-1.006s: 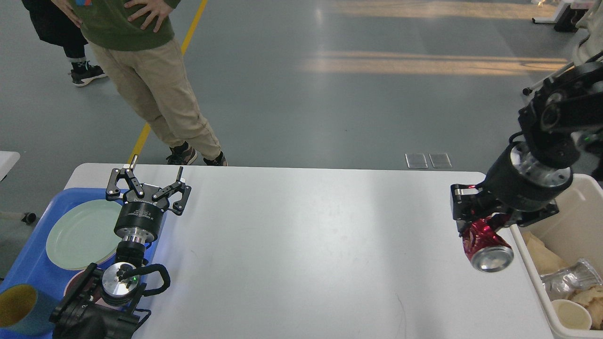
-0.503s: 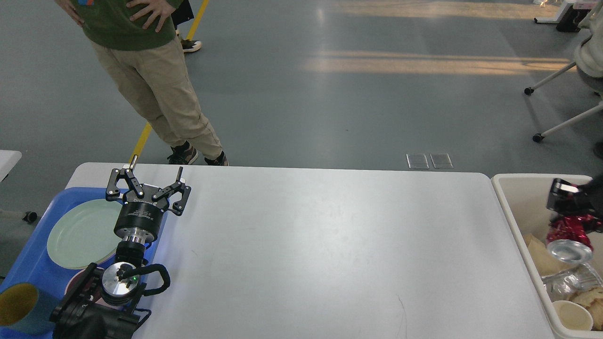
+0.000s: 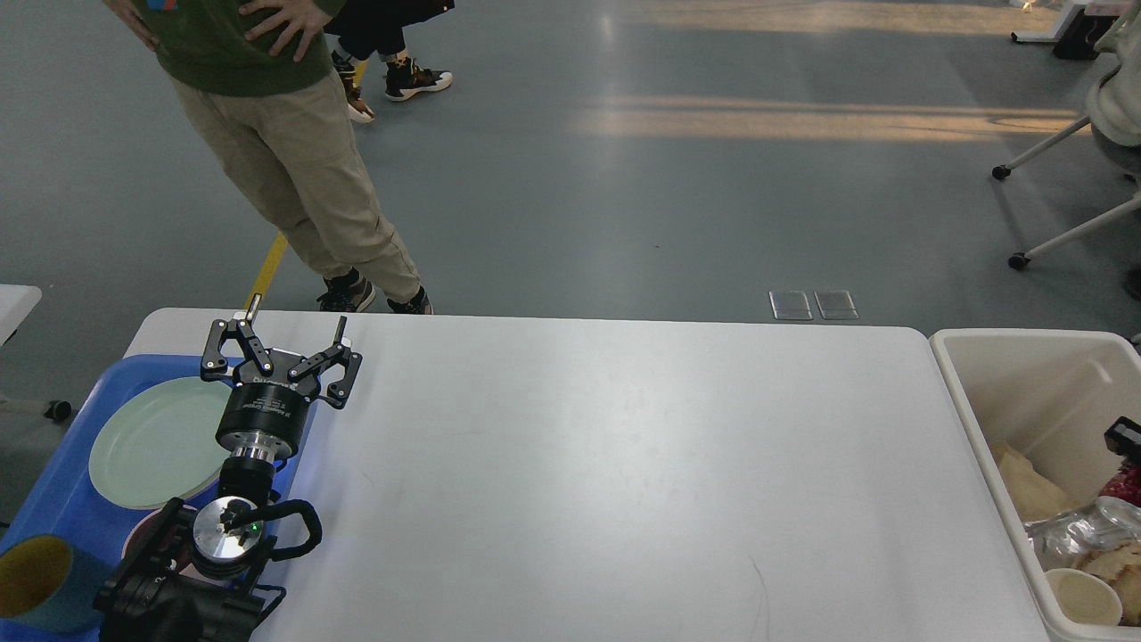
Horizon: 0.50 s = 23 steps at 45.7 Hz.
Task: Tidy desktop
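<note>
Left gripper (image 3: 290, 332) gapes over the desktop (image 3: 624, 464) — its left edge.

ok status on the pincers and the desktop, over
Left pincer open, above the blue tray's edge. Right pincer barely in view at the beige bin, state unclear. Desktop bare, nothing in the way.

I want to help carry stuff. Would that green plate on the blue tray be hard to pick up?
Probably a bit tricky: the plate lies flat on the tray, so fingers must get under its rim. It looks smooth, so maybe slippery. It seems thin and likely light, and I can't tell whether it breaks.
</note>
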Each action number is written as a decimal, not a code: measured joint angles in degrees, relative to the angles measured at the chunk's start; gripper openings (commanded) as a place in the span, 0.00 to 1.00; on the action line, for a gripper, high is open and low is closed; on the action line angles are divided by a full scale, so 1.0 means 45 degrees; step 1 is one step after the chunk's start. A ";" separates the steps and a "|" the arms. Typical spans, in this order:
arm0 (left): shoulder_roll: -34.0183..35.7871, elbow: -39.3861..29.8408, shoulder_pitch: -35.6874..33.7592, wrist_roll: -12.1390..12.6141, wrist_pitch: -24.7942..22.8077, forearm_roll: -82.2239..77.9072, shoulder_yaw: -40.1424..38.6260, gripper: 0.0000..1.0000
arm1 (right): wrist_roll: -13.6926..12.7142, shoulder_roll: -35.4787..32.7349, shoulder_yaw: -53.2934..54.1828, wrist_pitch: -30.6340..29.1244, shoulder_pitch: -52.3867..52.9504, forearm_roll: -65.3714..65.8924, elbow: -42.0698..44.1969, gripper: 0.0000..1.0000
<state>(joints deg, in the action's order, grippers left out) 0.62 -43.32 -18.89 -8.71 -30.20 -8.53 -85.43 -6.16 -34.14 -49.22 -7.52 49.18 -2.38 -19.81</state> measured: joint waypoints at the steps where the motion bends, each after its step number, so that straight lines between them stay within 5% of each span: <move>1: 0.0000 0.0000 0.0000 0.0000 0.0000 0.0000 0.0000 0.96 | 0.0010 0.0243 0.0249 0.0134 -0.0492 0.0000 0.0582 0.00; 8: 0.0000 0.0000 0.0000 0.0000 0.0000 0.0000 0.0000 0.96 | 0.0024 0.2040 0.1168 0.0934 -0.3238 -0.0014 0.3969 0.00; 16: 0.0000 0.0000 0.0000 0.0000 0.0000 0.0000 0.0000 0.96 | -0.0029 0.2518 0.1280 0.1465 -0.3948 -0.0018 0.4640 0.01; 22: 0.0000 0.0000 0.0000 0.0000 0.0001 0.0000 0.0000 0.96 | -0.0025 0.2544 0.1278 0.1503 -0.4178 -0.0018 0.4616 0.93; 23: 0.0000 0.0000 0.0000 0.0000 0.0001 0.0000 0.0000 0.96 | -0.0018 0.2546 0.1276 0.1505 -0.4204 -0.0019 0.4597 1.00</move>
<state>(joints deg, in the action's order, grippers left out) 0.62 -43.32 -18.89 -8.71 -30.19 -8.53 -85.43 -6.24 -22.69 -43.48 -0.75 30.27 -2.46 0.88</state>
